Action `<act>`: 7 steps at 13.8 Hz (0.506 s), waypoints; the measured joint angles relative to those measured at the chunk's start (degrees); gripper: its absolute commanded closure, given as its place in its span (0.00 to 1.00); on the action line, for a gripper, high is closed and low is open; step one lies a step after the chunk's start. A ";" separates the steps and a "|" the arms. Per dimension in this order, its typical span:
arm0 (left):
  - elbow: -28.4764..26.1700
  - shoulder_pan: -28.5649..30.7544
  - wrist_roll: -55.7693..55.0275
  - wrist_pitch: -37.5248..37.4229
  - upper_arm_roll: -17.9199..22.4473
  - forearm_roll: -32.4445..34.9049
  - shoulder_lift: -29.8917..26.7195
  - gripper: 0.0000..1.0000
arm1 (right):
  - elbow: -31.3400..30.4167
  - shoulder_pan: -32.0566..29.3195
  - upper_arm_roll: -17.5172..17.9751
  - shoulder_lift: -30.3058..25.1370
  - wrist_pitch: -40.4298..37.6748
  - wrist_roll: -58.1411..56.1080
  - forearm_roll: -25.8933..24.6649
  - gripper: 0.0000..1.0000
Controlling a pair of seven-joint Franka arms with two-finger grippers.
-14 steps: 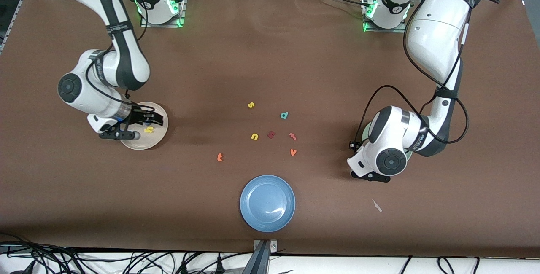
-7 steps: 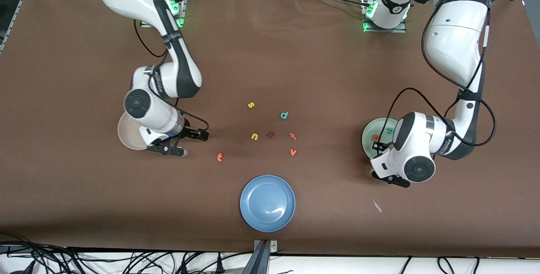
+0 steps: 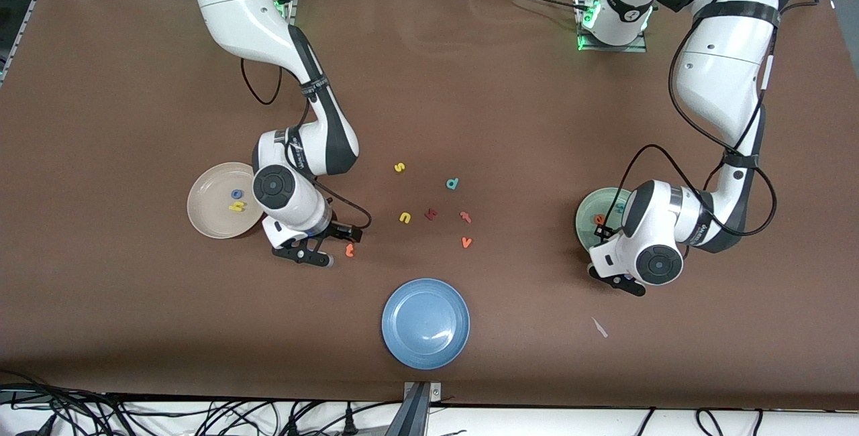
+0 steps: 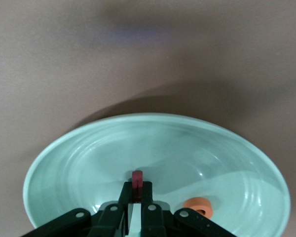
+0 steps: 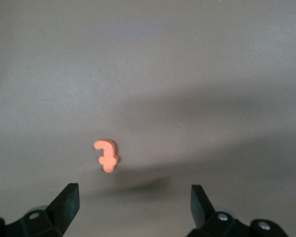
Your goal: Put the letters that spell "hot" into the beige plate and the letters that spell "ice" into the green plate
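h (image 3: pixel 237 206), o (image 3: pixel 236 194) in beige plate (image 3: pixel 205 211); e (image 3: pixel 598 219), c (image 3: pixel 619 208) in green plate (image 3: pixel 585 221).

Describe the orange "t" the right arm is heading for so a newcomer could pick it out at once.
Start at the blue plate near the front camera; toward the right arm's end, slightly farther from the camera, lies the orange "t". It sits alone beside the open right hand, apart from the cluster holding the pinkish-red "t".

3 plates: beige plate (image 3: pixel 209 218), green plate (image 3: pixel 585 227), blue plate (image 3: pixel 425 323). 12 foam letters (image 3: pixel 405 217) total. 2 arms.
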 measured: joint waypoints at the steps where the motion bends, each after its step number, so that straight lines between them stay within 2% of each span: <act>1: -0.04 0.16 0.05 0.10 0.00 0.19 -0.03 0.00 | 1.32 0.00 0.12 0.94 0.00 0.56 0.00 0.00; 3: -0.04 0.34 0.17 -0.21 -0.03 0.19 -0.08 0.00 | 3.66 -0.01 0.50 2.90 0.00 1.33 0.02 0.01; 7: 0.17 0.35 0.19 -3.94 -0.84 0.19 -2.13 0.00 | 6.84 -0.04 0.66 5.71 0.00 3.03 0.05 0.26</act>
